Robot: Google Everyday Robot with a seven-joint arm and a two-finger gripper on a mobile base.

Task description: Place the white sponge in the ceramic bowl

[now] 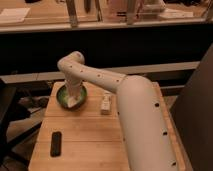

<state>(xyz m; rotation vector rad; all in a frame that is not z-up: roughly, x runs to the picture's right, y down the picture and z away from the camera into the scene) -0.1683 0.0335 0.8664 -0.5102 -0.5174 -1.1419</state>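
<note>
The ceramic bowl [62, 97], green inside, stands on the far left part of the wooden table [90, 135]. My arm reaches in from the lower right, bends above the bowl and points down into it. My gripper [74, 100] is low inside the bowl and hides much of its middle. A pale patch [73, 104] lies under the gripper in the bowl; I cannot tell whether it is the white sponge or part of the gripper. A small white block-like thing [105, 103] lies on the table just right of the bowl, apart from it.
A black oblong object [56, 143] lies near the table's front left. A dark chair [7, 107] stands to the left of the table. A dark panel [197, 110] rises on the right. A dark counter with a ledge [150, 67] runs behind the table.
</note>
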